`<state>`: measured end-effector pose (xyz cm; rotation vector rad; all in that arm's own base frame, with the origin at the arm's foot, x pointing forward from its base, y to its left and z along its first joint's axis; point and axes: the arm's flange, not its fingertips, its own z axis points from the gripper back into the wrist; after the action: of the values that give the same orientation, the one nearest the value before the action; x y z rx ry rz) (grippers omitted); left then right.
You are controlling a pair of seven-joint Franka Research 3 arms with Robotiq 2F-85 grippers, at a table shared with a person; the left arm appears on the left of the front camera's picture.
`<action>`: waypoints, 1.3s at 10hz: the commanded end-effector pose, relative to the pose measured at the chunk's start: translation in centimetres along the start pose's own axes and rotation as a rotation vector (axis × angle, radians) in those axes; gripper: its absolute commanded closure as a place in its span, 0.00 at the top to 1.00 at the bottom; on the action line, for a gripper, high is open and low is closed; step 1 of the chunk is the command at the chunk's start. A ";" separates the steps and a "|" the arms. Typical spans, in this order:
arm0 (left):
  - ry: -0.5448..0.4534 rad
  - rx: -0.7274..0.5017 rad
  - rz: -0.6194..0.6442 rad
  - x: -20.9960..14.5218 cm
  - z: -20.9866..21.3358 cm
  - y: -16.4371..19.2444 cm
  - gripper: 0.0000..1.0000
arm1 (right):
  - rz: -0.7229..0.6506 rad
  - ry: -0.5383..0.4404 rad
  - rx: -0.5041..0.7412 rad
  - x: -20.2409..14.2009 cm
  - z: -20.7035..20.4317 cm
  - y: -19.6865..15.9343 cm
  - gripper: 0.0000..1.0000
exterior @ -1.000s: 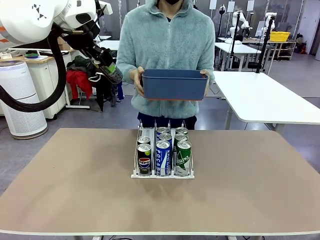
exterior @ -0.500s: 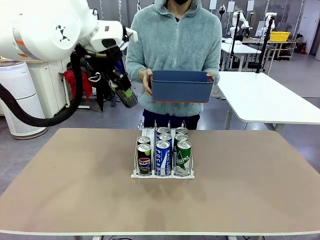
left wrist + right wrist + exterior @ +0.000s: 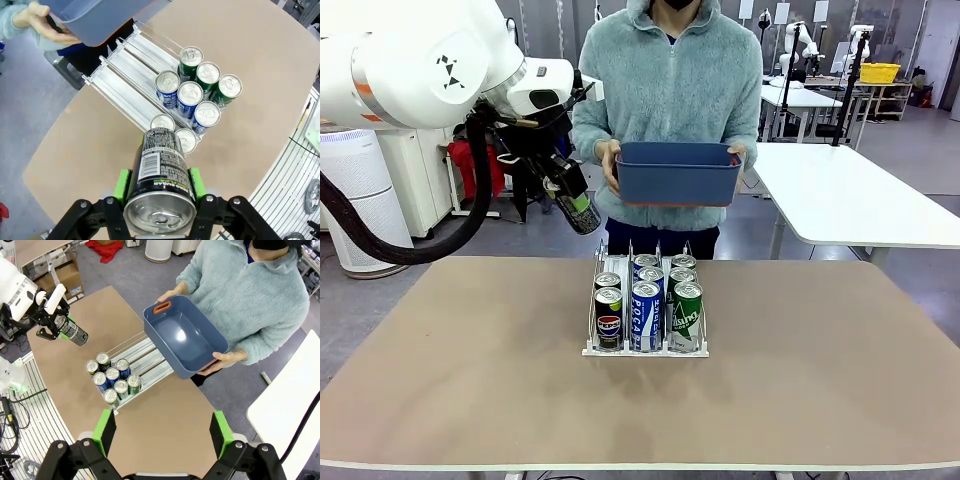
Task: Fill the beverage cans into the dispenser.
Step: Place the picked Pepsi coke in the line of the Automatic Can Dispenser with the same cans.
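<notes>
The left arm reaches in from the left, and its gripper (image 3: pixel 572 200) is clamped on a dark can (image 3: pixel 578 209), green pads on either side of the body, holding it tilted in the air above the far left part of the table (image 3: pixel 450 350), near the back end of the rack (image 3: pixel 645 305) but not yet over it. The left wrist view shows the held can (image 3: pixel 160 177) pointing down toward the rack's left lane, which has two dark cans (image 3: pixel 175 132) at its low front end and bare track behind them. The middle lane holds three blue-and-white cans (image 3: pixel 646 300) and the right lane three green cans (image 3: pixel 685 300), so the left lane looks like the one to fill. To do this well, the arm should probably bring the can over the open back part of that lane, line it up between the thin dividers, turn it upright, and lower it until its base sits on the track before letting go; a tilted release could catch a divider or tip the can over. Behind the rack, a person holds an empty blue bin (image 3: pixel 678 170) with both hands, clear of the table. The right gripper (image 3: pixel 162 432) hangs high above the scene with its jaws wide apart and nothing between them.
</notes>
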<state>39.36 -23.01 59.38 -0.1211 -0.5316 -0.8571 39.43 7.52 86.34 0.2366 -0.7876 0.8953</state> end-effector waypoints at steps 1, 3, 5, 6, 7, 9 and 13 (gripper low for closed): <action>-0.016 0.031 0.005 0.2 0.3 0.3 0.58 | -0.013 0.000 -0.001 0.0 0.0 0.1 1.00; -0.001 0.004 -0.002 0.0 0.0 0.1 0.58 | -0.013 0.000 -0.001 0.0 0.0 0.1 1.00; 0.014 0.097 0.024 0.3 -0.4 -1.6 0.58 | -0.013 0.000 -0.001 0.0 0.0 0.1 1.00; 0.044 0.106 0.013 0.0 -0.5 -3.5 0.58 | -0.013 0.000 -0.001 0.0 0.0 0.1 1.00; 0.052 0.137 0.000 -0.2 -0.9 -5.9 0.58 | -0.013 0.000 -0.001 0.0 0.0 0.1 1.00; 0.057 0.164 -0.013 -1.5 -1.3 -9.3 0.58 | -0.013 0.000 -0.001 0.0 0.0 0.1 1.00; 0.053 0.175 -0.046 -2.9 -2.4 -15.9 0.58 | -0.013 0.000 -0.001 0.0 0.0 0.1 1.00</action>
<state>27.22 -32.53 54.74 0.0597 -0.5330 -0.8395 39.44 7.52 86.34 0.2366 -0.7875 0.8952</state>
